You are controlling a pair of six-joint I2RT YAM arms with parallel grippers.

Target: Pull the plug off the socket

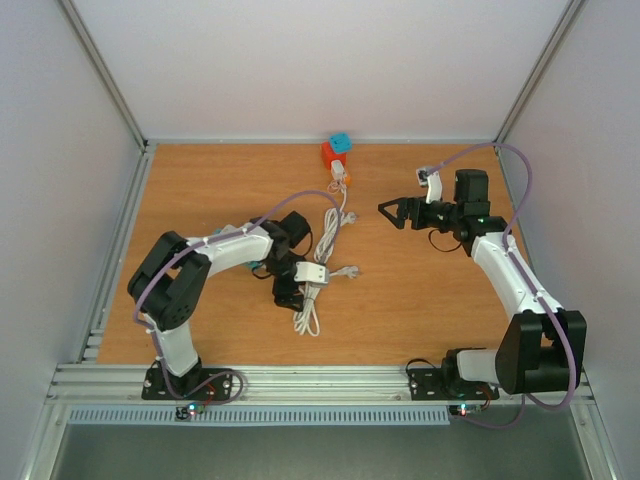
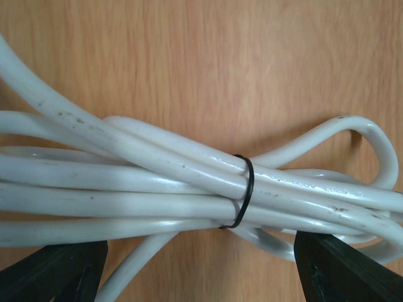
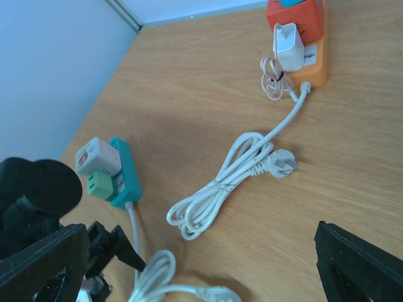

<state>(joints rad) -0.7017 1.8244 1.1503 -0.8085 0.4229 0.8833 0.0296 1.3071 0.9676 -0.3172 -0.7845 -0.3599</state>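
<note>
At the table's far edge lies an orange socket strip [image 1: 331, 153] [image 3: 313, 60] with a white plug [image 1: 339, 171] [image 3: 289, 46] in it. The strip's cord is a tied white bundle [image 1: 328, 228] [image 3: 220, 185]. A teal socket strip [image 3: 124, 173] holds a white adapter [image 3: 96, 156] and a green adapter [image 3: 101, 186]; the left arm mostly hides it from above. My left gripper [image 1: 289, 293] [image 2: 201, 277] is open, low over a second white cord bundle [image 2: 189, 189] [image 1: 307, 315], its fingertips [image 2: 56, 274] at either side. My right gripper [image 1: 392, 212] [image 3: 201, 270] hangs open in the air, holding nothing.
A red cube [image 3: 296, 12] and a blue cube [image 1: 342, 141] sit on the orange strip. A loose white plug [image 1: 346, 271] [image 3: 281, 165] ends the first bundle. White walls with metal rails [image 1: 118, 100] close in the table on three sides.
</note>
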